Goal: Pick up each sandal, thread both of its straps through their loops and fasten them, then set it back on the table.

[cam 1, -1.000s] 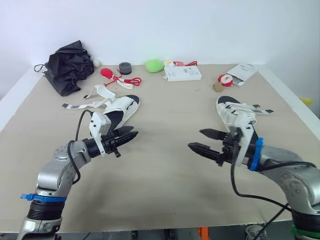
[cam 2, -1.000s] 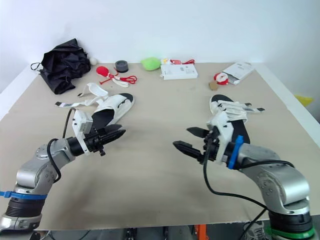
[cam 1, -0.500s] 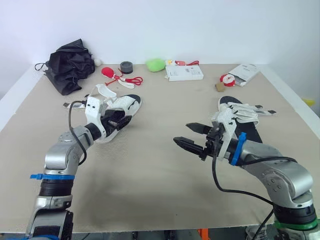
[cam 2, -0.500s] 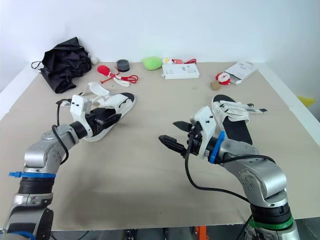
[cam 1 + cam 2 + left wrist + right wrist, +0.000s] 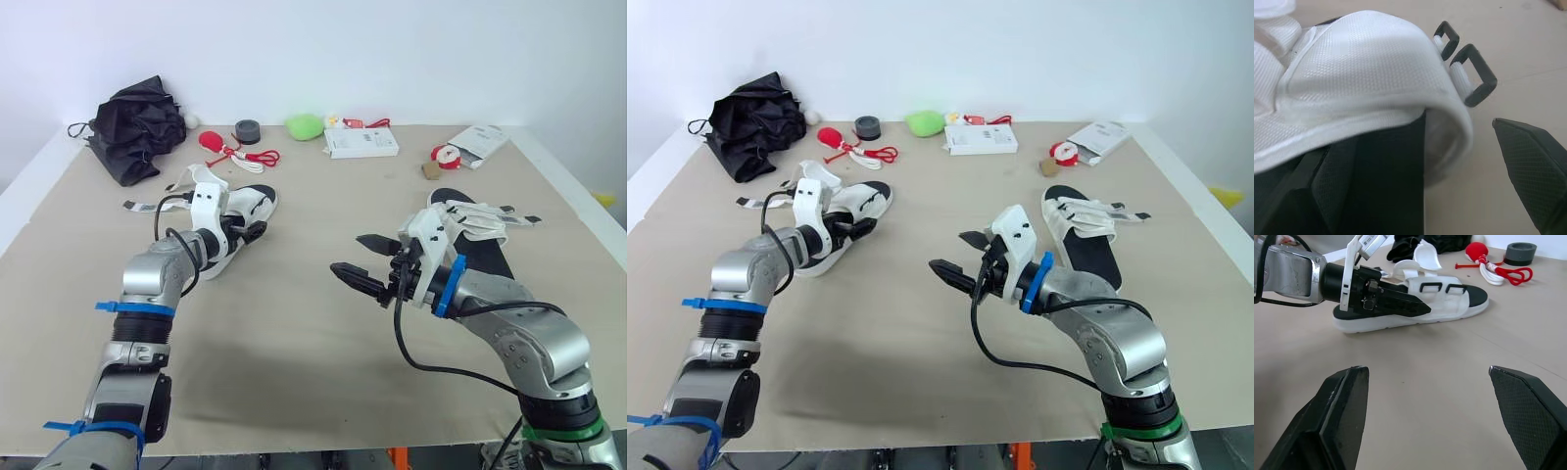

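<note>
1. The left gripper (image 5: 250,232) has its fingers (image 5: 1528,166) released and spread. One lies off the side of the left sandal (image 5: 253,203) by the loops, and the other seems to reach in under the white upper. A second ago this gripper hung over bare table (image 5: 294,372), nearer than the sandal; it has since reached farther to meet it.
2. The right gripper (image 5: 348,255) has its fingers (image 5: 1528,416) released, wide apart and grasping nothing. It has swung left from beside the right sandal (image 5: 468,220) to above the middle of the table, and points at the left sandal.
3. Judging from this, the first pick-up is just starting. The left sandal rests on the table at far left, not yet clamped or lifted, and its straps (image 5: 147,206) trail loose to the left.
4. By count:
   - two sandals, the right one at far right;
   - two black loops (image 5: 1469,73) on the left sandal;
   - two strap ends (image 5: 514,213) jutting from the right sandal.
5. Along the far edge:
   - one black bundle (image 5: 137,127);
   - one red ball with cord (image 5: 211,142);
   - one grey ring (image 5: 247,130);
   - one green lump (image 5: 304,125);
   - one white box (image 5: 362,143);
   - one white packet (image 5: 482,139).
</note>
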